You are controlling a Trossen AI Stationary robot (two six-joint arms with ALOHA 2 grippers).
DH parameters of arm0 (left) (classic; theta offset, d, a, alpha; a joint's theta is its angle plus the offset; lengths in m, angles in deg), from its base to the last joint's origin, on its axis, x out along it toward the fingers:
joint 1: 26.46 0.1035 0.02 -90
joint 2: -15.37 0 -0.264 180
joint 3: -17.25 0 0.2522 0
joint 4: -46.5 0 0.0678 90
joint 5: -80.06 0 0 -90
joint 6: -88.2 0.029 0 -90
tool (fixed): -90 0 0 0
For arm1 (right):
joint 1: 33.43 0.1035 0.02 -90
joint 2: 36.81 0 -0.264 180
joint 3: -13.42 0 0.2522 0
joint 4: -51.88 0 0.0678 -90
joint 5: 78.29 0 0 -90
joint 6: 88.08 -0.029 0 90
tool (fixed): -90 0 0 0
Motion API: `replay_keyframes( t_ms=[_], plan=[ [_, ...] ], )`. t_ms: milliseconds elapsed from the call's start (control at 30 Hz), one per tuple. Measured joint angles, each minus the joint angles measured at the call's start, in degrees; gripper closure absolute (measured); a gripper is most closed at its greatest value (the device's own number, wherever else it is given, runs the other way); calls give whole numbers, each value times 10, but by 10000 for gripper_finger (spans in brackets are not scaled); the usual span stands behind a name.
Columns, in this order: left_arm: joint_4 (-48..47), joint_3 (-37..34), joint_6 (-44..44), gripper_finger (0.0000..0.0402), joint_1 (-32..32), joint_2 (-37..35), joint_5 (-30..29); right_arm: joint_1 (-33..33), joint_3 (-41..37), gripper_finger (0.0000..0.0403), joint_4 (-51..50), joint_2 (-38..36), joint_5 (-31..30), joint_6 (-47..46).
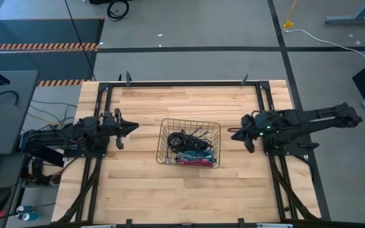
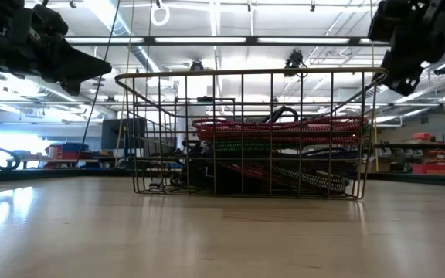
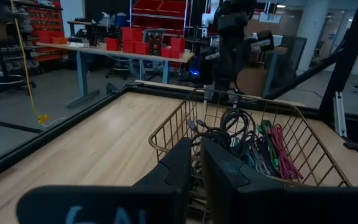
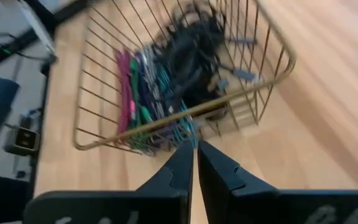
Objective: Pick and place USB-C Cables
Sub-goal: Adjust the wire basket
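Observation:
A brass-coloured wire basket (image 1: pixel 189 120) stands on its base in the middle of the wooden table. The USB-C cables (image 1: pixel 192 149) lie heaped inside it: black coils toward the far side, teal, green, purple and magenta bundles (image 4: pixel 138 81) toward the near side. My left gripper (image 1: pixel 135 128) hovers left of the basket, pointing level at it, fingers slightly open with nothing between them. My right gripper (image 1: pixel 233 134) hangs right of the basket, above rim height (image 2: pixel 396 77), slanting down toward it, shut (image 4: pixel 195 152) and holding nothing.
Black frame rails (image 1: pixel 103 120) run along the table's left, right and far edges. Bare wood (image 1: pixel 189 196) lies between the basket and the near edge. A white cord with a yellow end (image 1: pixel 288 25) lies on the floor beyond the far edge.

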Motion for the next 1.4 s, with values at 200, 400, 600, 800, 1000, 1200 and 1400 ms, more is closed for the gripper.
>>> replay_keyframes(
  t_ms=[200,400,600,800,1000,1200,1400],
  plan=[
    [0,0,1,358,0,0,0,0,0,373,16,89,2,-31],
    [-22,0,-1,358,0,0,0,0,0,373,78,166,6,-28],
    [-31,0,-4,358,0,0,11,0,0,373,125,224,23,-26],
    [-93,0,-62,358,0,0,55,-5,0,373,160,241,24,-2],
    [-101,0,-73,358,0,0,61,-42,-1,373,172,239,25,43],
    [-100,0,-75,358,0,0,61,-67,-1,373,176,239,49,53],
    [-100,0,-71,358,0,0,61,-66,3,373,193,222,55,77]
  ],
)
